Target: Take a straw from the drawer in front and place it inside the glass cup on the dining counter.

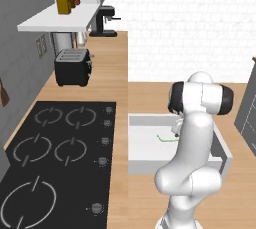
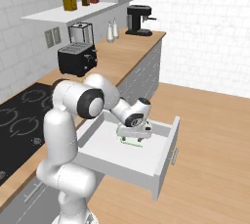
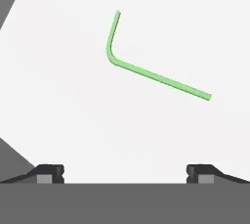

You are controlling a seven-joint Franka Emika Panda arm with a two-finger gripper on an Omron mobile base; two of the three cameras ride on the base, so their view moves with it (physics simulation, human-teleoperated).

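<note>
Item: thin light-green bent-tip straw point(image 3: 158, 78), flat on the wide white drawer point(image 2: 166, 145) floor under your wide-parted two-finger gripper point(image 3: 125, 173); likely light, crushable; pinch its long shaft mid-length.

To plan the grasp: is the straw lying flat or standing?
Flat: the straw lies on the open drawer floor, below the gripper.

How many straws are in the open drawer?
1. The straw lies flat on the floor of the drawer, under the open gripper, not touching its fingers. The arm hides part of the drawer, so another may be hidden.
</note>
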